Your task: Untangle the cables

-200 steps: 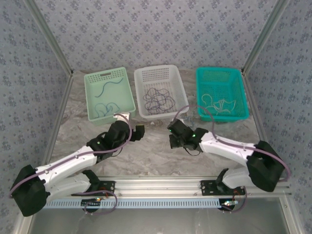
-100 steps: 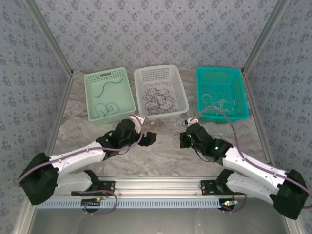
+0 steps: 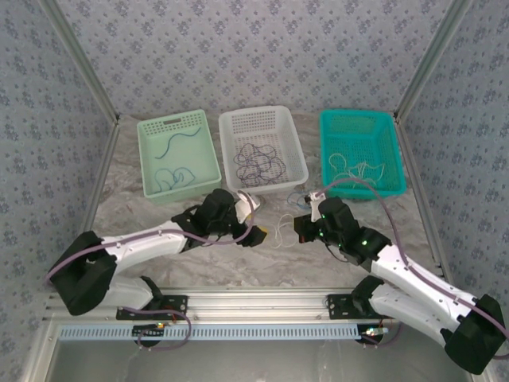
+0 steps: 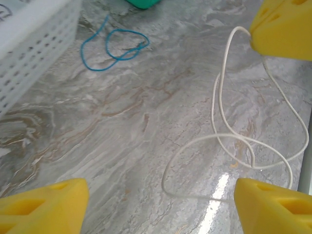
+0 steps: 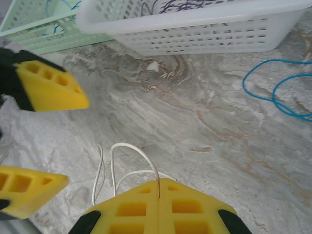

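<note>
**A:** What are the end effectors doing?

**B:** The right end effector (image 5: 159, 194) has its two yellow fingers pressed together, pinching the white cable (image 5: 127, 145). The cable comes out of the seam between the fingers. The left end effector (image 4: 161, 189) is spread wide, with nothing between its yellow fingertips (image 4: 46, 204), and it faces the right one.

**A:** Where does the white cable run?

**B:** From the pinch it drops to the worktop (image 4: 122, 126) in a few loose, crossing loops. In the left wrist view the loops (image 4: 214, 97) lie on the grey marbled surface, just ahead of the spread fingers. From above, the white cable (image 3: 282, 232) sits between the left end effector (image 3: 256, 218) and the right end effector (image 3: 301, 229).

**A:** Are there other loose cables?

**B:** Yes, a thin blue cable (image 3: 298, 195) lies curled on the worktop. It is just in front of the white basket (image 3: 262, 111), near the corner of the teal basket (image 3: 358, 115), and apart from the white cable. The right wrist view shows the blue cable (image 5: 274, 93) at the right edge, below the white basket (image 5: 195, 29).

**A:** What do the baskets hold?

**B:** Three stand in a row at the far side. The green basket (image 3: 179, 119) on the left holds bluish cables (image 3: 171, 177). The white one in the middle holds a dark tangle (image 3: 258, 163). The teal one on the right holds pale cables (image 3: 358, 171)
</note>
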